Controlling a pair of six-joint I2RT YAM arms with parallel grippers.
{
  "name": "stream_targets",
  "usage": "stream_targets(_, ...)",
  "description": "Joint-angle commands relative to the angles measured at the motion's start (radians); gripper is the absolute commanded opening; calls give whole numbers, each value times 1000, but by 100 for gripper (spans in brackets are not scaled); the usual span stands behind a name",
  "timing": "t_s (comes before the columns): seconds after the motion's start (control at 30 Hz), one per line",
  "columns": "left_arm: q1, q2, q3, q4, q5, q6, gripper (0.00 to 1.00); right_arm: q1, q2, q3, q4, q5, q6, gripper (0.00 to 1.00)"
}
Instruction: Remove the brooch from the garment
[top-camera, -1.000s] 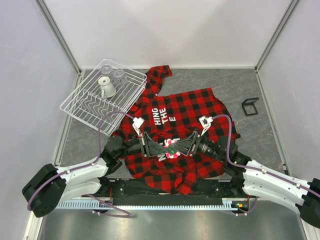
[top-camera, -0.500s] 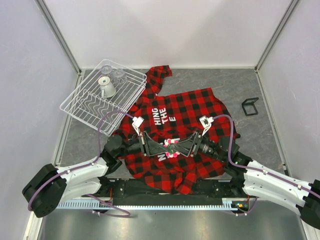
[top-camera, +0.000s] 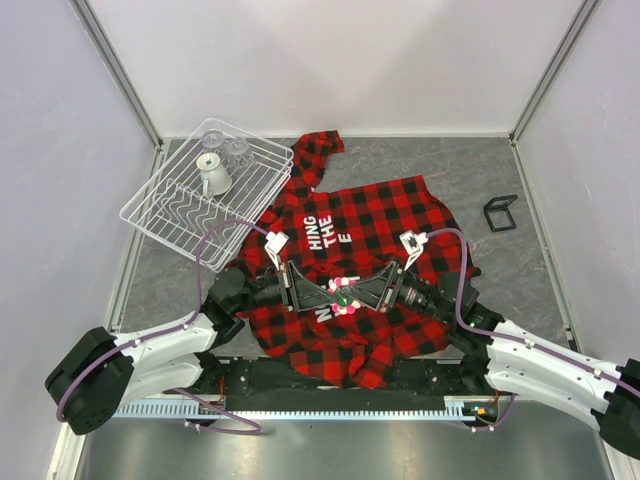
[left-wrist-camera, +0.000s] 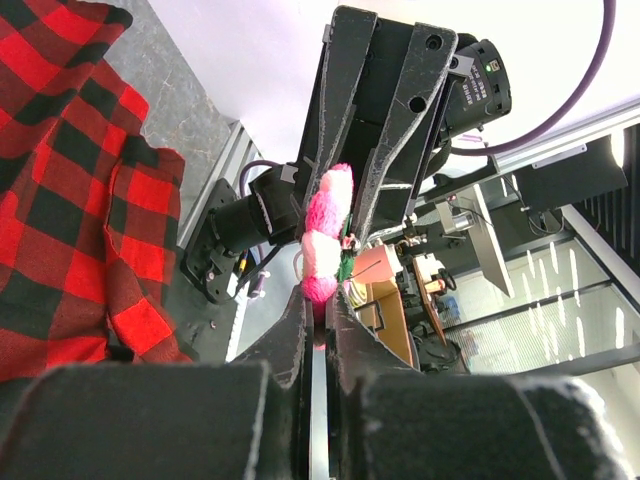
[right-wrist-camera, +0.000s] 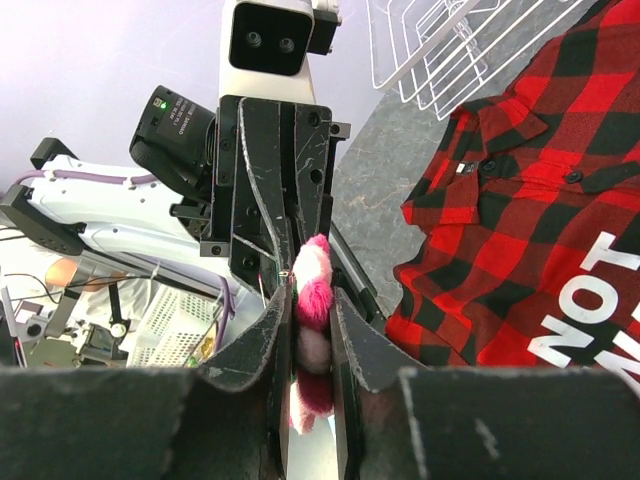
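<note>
The red-and-black plaid garment (top-camera: 372, 212) lies spread on the grey table, its white lettering facing up. The brooch (top-camera: 346, 297), a small pink-and-white flower with a bit of green, hangs just above the shirt's front part between both grippers. My left gripper (top-camera: 337, 295) comes in from the left, shut on the lowest pink petal (left-wrist-camera: 320, 288). My right gripper (top-camera: 354, 294) comes from the right, and its fingers press both sides of the brooch (right-wrist-camera: 314, 268). In the left wrist view the brooch (left-wrist-camera: 328, 222) stands clear of the garment (left-wrist-camera: 50, 200).
A white wire dish rack (top-camera: 172, 214) sits tilted at the back left, holding a white cup (top-camera: 214, 176) and clear glasses. It overlaps the shirt's sleeve edge. A small black frame (top-camera: 500, 213) lies at the right. White walls close in the table.
The right gripper's jaws have narrowed onto the brooch. Both arms and the shirt have stayed almost in place.
</note>
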Motion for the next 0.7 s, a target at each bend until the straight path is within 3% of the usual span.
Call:
stream_targets(0.0, 1, -1, 50, 29, 16, 19, 2, 1, 17, 8, 53, -32, 0, 4)
stream_targets(0.07, 2, -4, 53, 24, 15, 16, 2, 2, 20, 5, 71, -24, 6, 0)
stream_targets(0.17, 0, -6, 42, 38, 3, 2, 22, 1, 22, -18, 135, 11, 41, 0)
stream_targets(0.2, 0, -7, 30, 50, -6, -3, 34, 3, 22, -29, 160, 40, 51, 0)
stream_targets(0.3, -6, -11, 11, 85, -28, -15, 48, 3, 29, -74, 263, 97, 83, 0)
stream_targets(0.67, -26, -4, 14, 99, -89, 7, 54, 8, 69, -95, 358, 195, 91, 0)
